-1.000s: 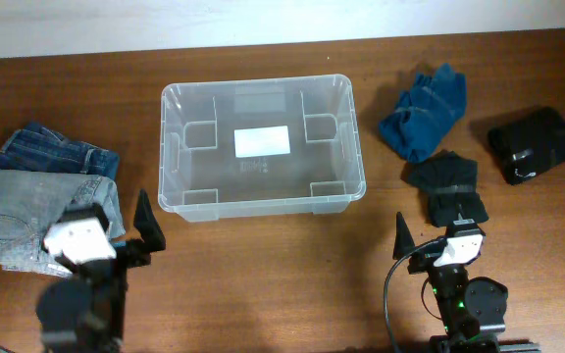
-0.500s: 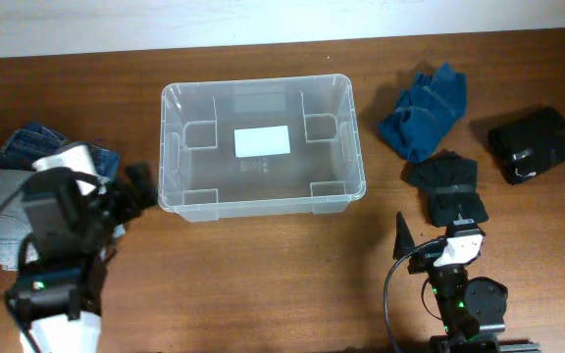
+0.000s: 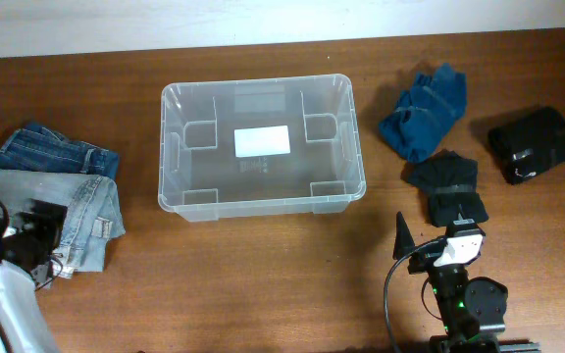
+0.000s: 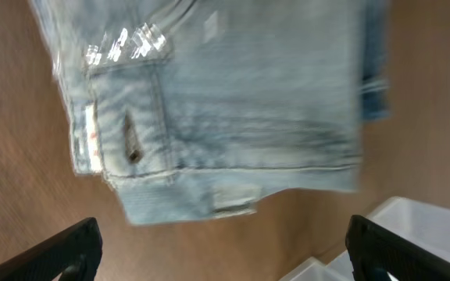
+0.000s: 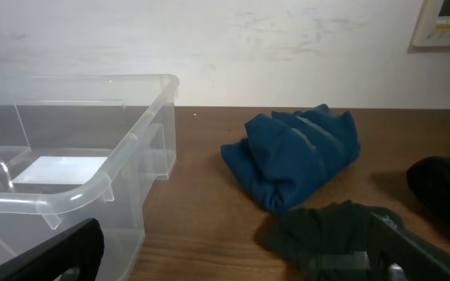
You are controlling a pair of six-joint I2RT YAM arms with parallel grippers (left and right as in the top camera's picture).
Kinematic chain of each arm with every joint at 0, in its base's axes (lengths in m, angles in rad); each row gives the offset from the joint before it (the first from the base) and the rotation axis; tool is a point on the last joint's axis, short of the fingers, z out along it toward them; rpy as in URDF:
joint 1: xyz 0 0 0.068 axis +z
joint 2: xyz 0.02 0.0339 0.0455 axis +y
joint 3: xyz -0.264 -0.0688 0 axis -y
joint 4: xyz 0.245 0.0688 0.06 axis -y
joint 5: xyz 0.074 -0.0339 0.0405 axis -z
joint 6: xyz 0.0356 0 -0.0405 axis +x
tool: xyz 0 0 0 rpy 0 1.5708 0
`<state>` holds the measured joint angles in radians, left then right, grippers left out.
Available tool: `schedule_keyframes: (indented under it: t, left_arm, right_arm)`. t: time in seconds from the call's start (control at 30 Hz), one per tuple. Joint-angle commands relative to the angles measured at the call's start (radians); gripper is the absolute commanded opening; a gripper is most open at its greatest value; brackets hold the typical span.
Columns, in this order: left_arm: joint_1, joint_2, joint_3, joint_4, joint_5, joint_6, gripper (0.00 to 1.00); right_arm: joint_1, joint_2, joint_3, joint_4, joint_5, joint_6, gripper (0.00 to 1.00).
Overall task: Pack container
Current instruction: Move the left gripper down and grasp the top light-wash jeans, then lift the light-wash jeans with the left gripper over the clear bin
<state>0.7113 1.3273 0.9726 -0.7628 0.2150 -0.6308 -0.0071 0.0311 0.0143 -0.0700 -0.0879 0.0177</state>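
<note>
My left claw (image 4: 221,238) hangs spread wide, facing down over the pale folded jeans (image 4: 225,109) at the overhead frame's lower left, my right claw (image 5: 237,234) equally wide at lower right, the container (image 3: 214,167) at upper centre.

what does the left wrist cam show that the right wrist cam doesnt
Only left wrist: the folded light jeans, with darker jeans showing past one edge. Only right wrist: the blue garment, a dark garment in front of it, and the wall. Both: part of the container and the wooden table.
</note>
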Motion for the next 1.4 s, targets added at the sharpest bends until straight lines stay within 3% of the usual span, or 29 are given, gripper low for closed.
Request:
schedule_keyframes:
  t: [0.0,0.33,0.8,1.0,1.1,1.13,1.2,1.23,1.37]
  left_arm:
    - [0.035,0.114,0.009,-0.024,0.037,-0.013,0.99]
    - [0.144,0.194,-0.047,-0.001,-0.037,-0.006,0.99]
    - [0.149,0.198,-0.37,0.591,-0.047,-0.005,0.99]
    - [0.122,0.199,-0.443,0.78,-0.047,-0.005,0.89]
    - [0.08,0.199,-0.447,0.837,-0.046,-0.005,0.69]
    - [0.069,0.199,-0.447,0.842,-0.046,-0.005,0.56]
    - [0.037,0.199,-0.447,0.853,-0.047,-0.005,0.15]
    - [0.026,0.198,-0.447,0.86,-0.042,-0.005,0.04]
    - [0.005,0.198,-0.446,0.869,-0.002,-0.005,0.01]
  right_arm:
    - [-0.007,-0.005,-0.009,0.0,0.005,-0.003,0.98]
    - [-0.007,-0.005,-0.009,0.0,0.005,-0.003,0.99]
    - [-0.007,-0.005,-0.009,0.0,0.005,-0.003,0.98]
    - [-0.007,-0.005,-0.009,0.0,0.005,-0.003,0.98]
    - [-0.007,-0.005,-0.009,0.0,0.005,-0.003,0.99]
    - [-0.007,-0.005,-0.009,0.0,0.005,-0.003,0.98]
    - [-0.007,-0.005,-0.009,0.0,0.005,-0.003,0.98]
    - [-0.007,-0.005,-0.009,0.0,0.005,-0.003,0.98]
    - [-0.007,-0.005,-0.009,0.0,0.005,-0.003,0.98]
